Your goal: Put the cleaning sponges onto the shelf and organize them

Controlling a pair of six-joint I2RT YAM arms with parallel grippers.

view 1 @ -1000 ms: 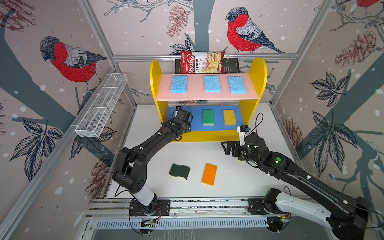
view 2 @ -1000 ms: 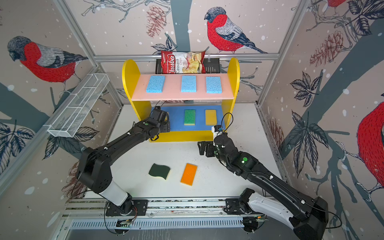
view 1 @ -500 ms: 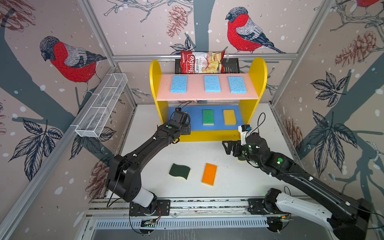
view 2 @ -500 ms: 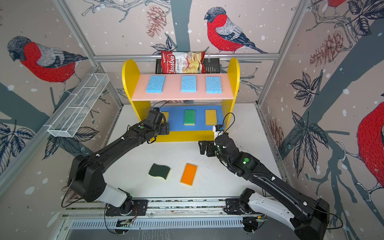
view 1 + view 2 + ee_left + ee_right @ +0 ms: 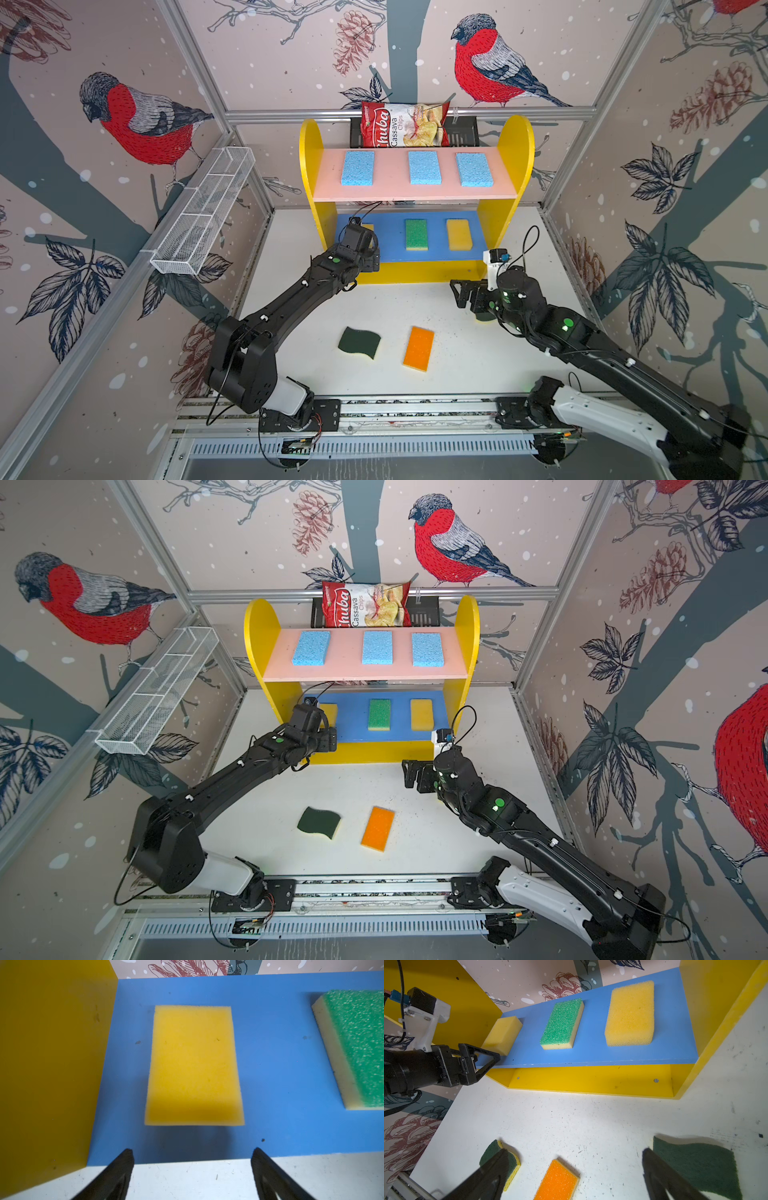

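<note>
Your left gripper (image 5: 192, 1157) has backed off the yellow sponge (image 5: 193, 1064) on the blue board (image 5: 270, 1064) — jaws apart, right gripper (image 5: 576, 1153) too. Pinch the orange sponge (image 5: 419, 348), on the table (image 5: 465, 365), by its long edges — it looks light, squashy.

Shelf (image 5: 517, 137): middle tier crowded, base (image 5: 591, 1078) open

Blue board (image 5: 392, 239) carries yellow sponge (image 5: 193, 1064), green-topped sponge (image 5: 416, 234), second yellow sponge (image 5: 459, 234), bare strips between; left gripper (image 5: 192, 1153), jaws spread, parked at its front left corner. Base underneath lies bare. Before the shelf, wavy sponge (image 5: 359, 342), orange-topped sponge (image 5: 419, 347) and second wavy sponge (image 5: 695, 1165) dot the table (image 5: 457, 365).
</note>
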